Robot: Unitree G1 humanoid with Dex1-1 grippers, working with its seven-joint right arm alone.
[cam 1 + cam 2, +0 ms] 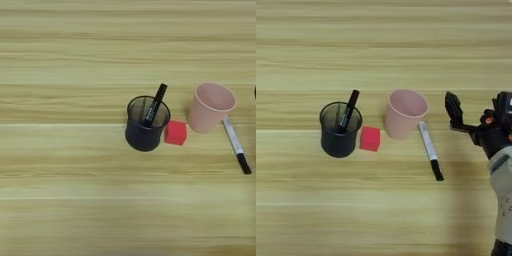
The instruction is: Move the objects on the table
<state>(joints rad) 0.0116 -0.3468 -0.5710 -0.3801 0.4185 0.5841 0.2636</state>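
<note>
1. The counter (60,60) is light yellowish wood with long grain stripes running left to right.
2. A black mesh cup (339,131) stands left of centre, upright, with a thin black pen (348,111) leaning inside it, tip poking out to the far right.
3. The red cube (370,138) sits just right of the mesh cup, close beside it or perhaps touching; the gap is hard to read.
4. A pink cup (404,113) stands upright, right of the cube and slightly farther away.
5. The marker (429,150) lies flat on the counter just right of the pink cup, white-grey body at the far end near the cup's base, black cap pointing near and right.
6. The right pincer (456,114) hovers right of the marker, apart from it, holding nothing. One black finger (453,106) shows plainly; the fingers are wide apart.
7. The silver forearm (503,195) runs down to the near right corner.
</note>
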